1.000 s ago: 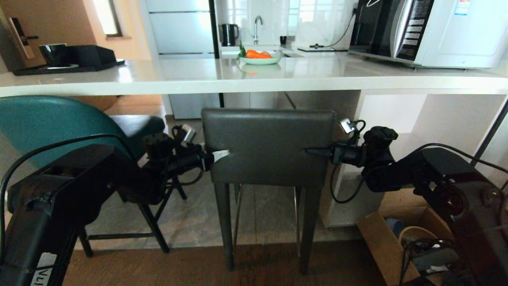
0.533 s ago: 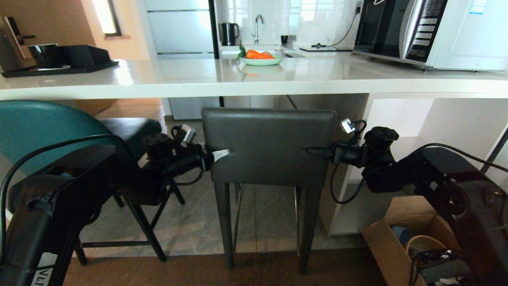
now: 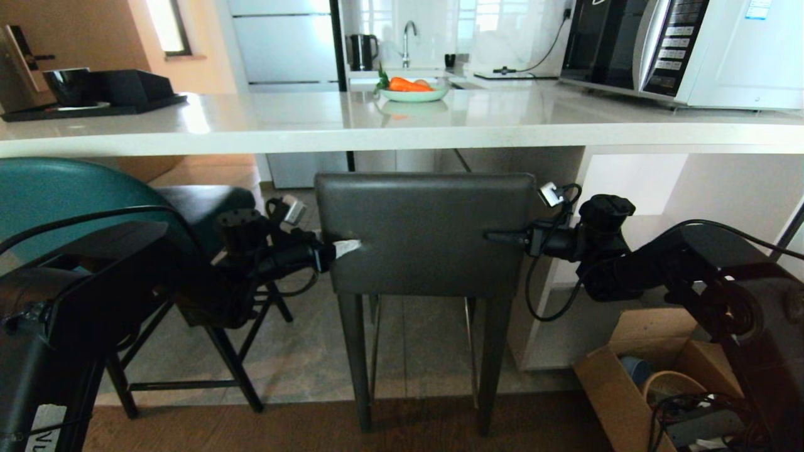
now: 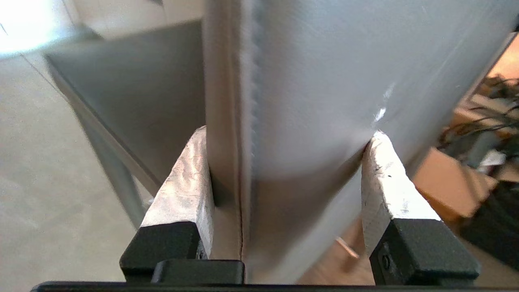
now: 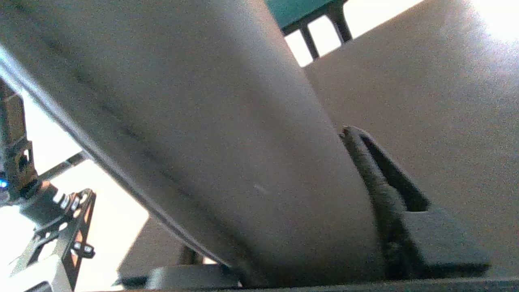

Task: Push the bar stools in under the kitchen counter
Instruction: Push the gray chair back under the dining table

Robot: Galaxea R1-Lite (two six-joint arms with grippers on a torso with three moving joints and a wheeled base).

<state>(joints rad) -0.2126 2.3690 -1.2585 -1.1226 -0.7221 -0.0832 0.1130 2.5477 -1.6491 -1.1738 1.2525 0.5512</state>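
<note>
At the left of the head view stood the teal stool [image 3: 69,201]. My left gripper [image 3: 342,248] clamped the left edge of the grey stool's backrest [image 3: 424,232], mid-frame below the counter [image 3: 402,135]; my right gripper [image 3: 502,237] clasped its right edge.

A microwave [image 3: 684,47] stands at the right end of the table, and a pale bowl [image 3: 414,94] holding carrots [image 3: 408,85] sits near the middle. A black tray [image 3: 94,108] with a dark cup [image 3: 68,86] lies at the left end. Behind, a kettle [image 3: 362,52] stands beside a faucet [image 3: 408,39]. On the floor at lower right, an open cardboard box [image 3: 628,376] holds cables.
</note>
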